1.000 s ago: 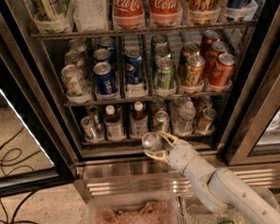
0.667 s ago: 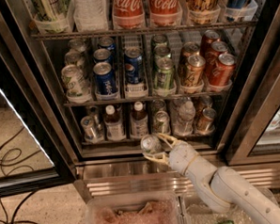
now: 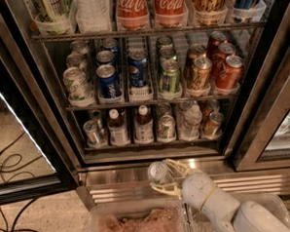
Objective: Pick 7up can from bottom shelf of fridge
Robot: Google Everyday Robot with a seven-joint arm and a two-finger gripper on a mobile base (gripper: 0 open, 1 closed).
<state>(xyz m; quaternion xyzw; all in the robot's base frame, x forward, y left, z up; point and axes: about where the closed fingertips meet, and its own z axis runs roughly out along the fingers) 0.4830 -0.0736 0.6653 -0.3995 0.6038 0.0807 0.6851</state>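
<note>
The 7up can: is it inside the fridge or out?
Out. The end effector grips the 7up can before the steel base panel, below the bottom shelf.

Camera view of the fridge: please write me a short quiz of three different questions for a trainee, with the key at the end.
1. Choose one: where is the 7up can? A) standing on the bottom shelf; B) held in the tool, in front of the steel base panel of the fridge; C) lying on the floor.
2. True or false: the tool is reaching in among the blue cans.
3. Fill the gap: the blue cans stand on the rack directly ___ the bottom shelf.
Key: 1 B; 2 false; 3 above.
</note>
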